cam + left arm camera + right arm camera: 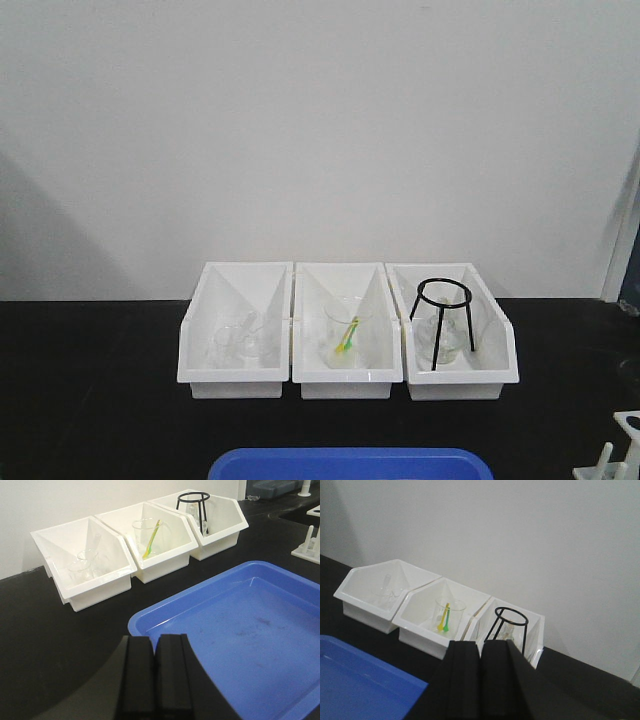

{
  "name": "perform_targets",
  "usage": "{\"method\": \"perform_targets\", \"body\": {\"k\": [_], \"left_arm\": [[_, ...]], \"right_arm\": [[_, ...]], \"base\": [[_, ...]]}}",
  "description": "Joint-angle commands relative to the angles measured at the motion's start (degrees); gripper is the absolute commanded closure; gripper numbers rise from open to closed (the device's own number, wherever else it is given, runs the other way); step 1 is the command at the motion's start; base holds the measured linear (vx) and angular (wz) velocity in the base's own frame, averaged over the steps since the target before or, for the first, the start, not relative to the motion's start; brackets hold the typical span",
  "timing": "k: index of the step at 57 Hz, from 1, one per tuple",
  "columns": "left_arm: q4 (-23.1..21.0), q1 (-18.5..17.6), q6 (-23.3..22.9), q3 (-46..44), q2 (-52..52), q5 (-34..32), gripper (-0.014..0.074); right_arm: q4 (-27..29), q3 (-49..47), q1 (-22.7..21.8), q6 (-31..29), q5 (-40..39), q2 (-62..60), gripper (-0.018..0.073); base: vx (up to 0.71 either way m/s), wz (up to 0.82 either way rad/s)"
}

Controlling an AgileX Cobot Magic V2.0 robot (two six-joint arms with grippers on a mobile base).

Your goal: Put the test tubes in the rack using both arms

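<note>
Nothing is held yet, so the step in hand is judged to be the first reach for a tube. The left claw (155, 675) is pressed together, hovering over the near rim of the blue tray (165, 611); ahead of it and to its left sits the left bin (75, 597), where the test tubes (95, 547) appear to lean among small glassware. The claw is best spread before it enters the bin, and a tube taken near its upper end — clear of the neighbouring glass — so that it can be lifted straight out.

Ahead of the claw, the middle bin (165, 562) holds a beaker (145, 535) with a yellow-green stick (151, 542); further right, the right bin (220, 540) holds a black wire tripod (192, 505). The right claw (479, 680) is likewise shut and empty, raised above the counter (570, 680) with the bins ahead of it.

The rack (307, 547) stands well off to the left claw's right, beyond the tray, and is cut off at the frame edge in both the left wrist and front views — its holes cannot be counted. The number of tubes cannot be told either: clear glass against white plastic blurs together. The glassware under the tripod is also indistinct.
</note>
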Motion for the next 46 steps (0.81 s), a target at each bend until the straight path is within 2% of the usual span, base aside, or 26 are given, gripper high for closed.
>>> {"method": "perform_targets", "body": {"k": [1,46], "left_arm": [[-0.33,0.1,-0.47,-1.68,0.21,-4.12,0.0617],[0.12,0.1,-0.26,-1.67,0.21,-5.14,0.0617]], "right_arm": [[-1.48,-1.41,0.15,4.02,-1.76,-0.18,0.057],[-1.98,-1.41,0.08,4.08,-2.99,-0.18,0.057]], "base": [[0.0,0.0],[0.0,0.0]]}}
